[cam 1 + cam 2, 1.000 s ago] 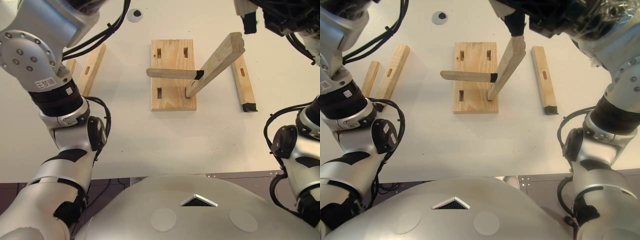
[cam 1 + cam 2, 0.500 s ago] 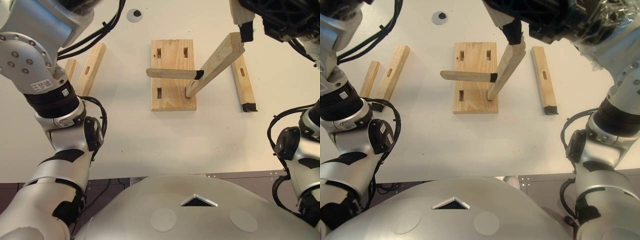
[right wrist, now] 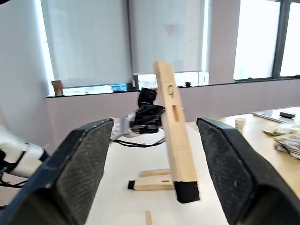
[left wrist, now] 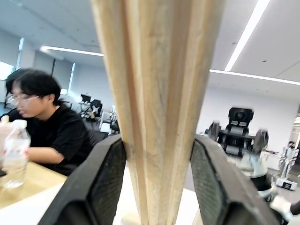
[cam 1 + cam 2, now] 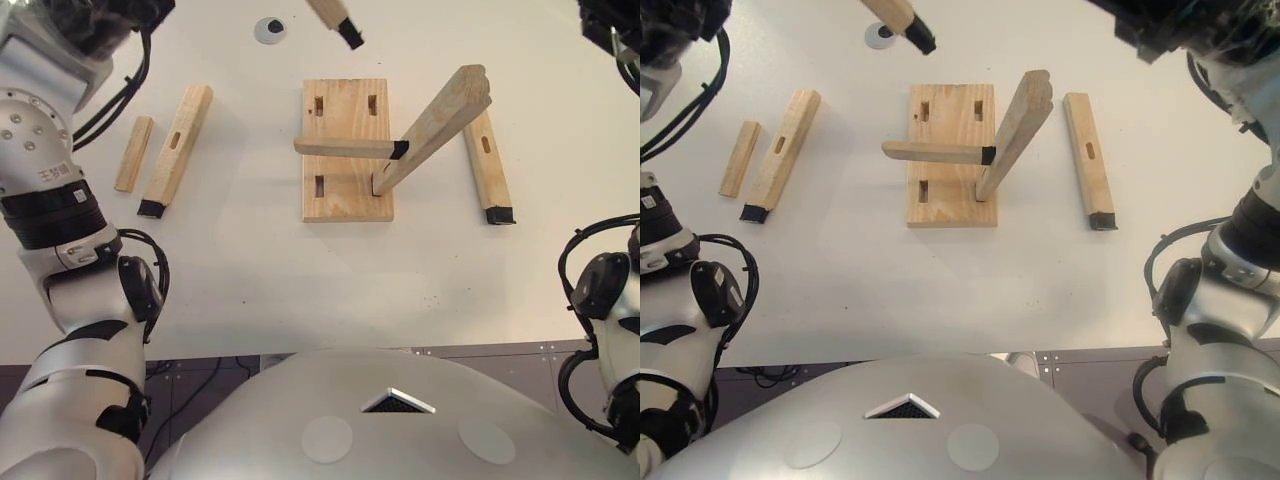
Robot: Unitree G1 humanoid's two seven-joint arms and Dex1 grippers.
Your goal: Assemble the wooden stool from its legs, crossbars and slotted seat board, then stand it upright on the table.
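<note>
Left wrist view: left tool clenches a black-tipped leg, lifted beyond the far edge of the slotted seat board; right tool, released, has quit the planted leg, so the next insertion looks close.

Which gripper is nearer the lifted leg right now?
Left. The left gripper is shut on the lifted leg; the right gripper is open, off to its right, not touching.

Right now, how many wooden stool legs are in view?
4 legs: one standing in the pale wooden seat board, one lying left of it, one lying right, one clamped in the left end effector.
</note>
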